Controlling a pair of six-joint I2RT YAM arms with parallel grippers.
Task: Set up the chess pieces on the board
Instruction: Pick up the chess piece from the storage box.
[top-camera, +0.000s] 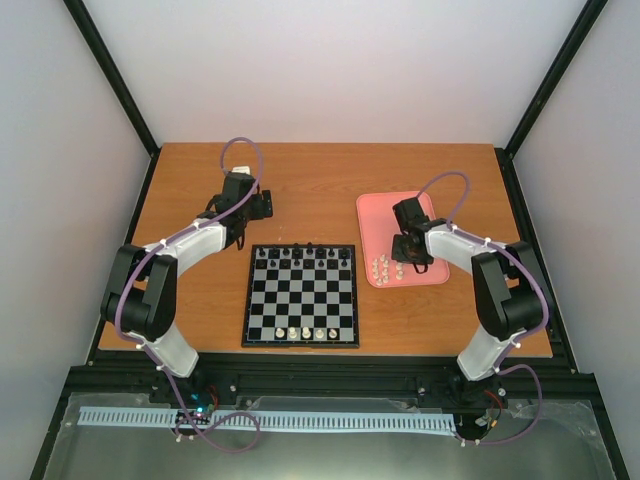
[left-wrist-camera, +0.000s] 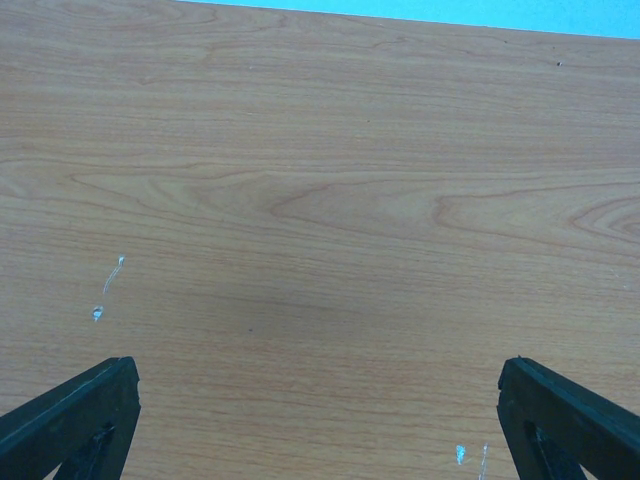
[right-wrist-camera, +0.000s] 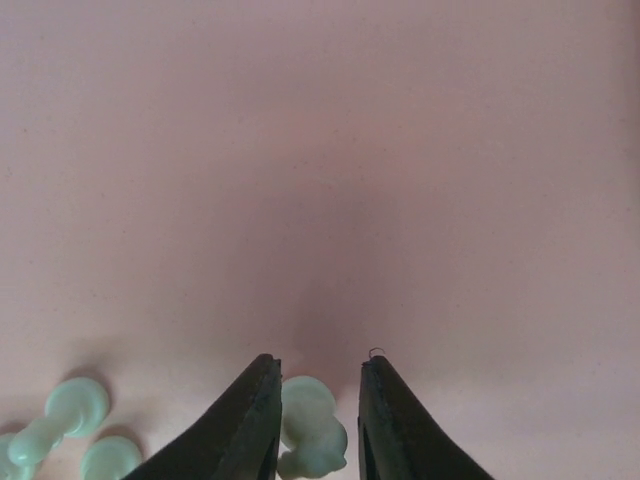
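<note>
Pink tray (top-camera: 400, 215), at the board's (top-camera: 300, 296) 3 o'clock: your right claw (right-wrist-camera: 318, 362) straddles a cream piece (right-wrist-camera: 310, 422), jaws narrow; grip you cannot tell. Your left claw (left-wrist-camera: 318, 370) hangs wide over worktop (left-wrist-camera: 320, 150) at 10 o'clock.

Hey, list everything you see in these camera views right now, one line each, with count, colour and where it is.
table: one, brown wood, under everything
board: one, black and white checks, middle of the table, in front of the arms
black pieces: too small to count, black, along the board's far edge
cream pieces: about five, cream-white, on the board's near row; a small cluster more on the tray's near left part
tray: one, pink, right of the board
left hand: one, black, wide open over bare table beyond the board's far left corner
right hand: one, black, low over the tray, fingers either side of one cream piece; grip unclear
</note>
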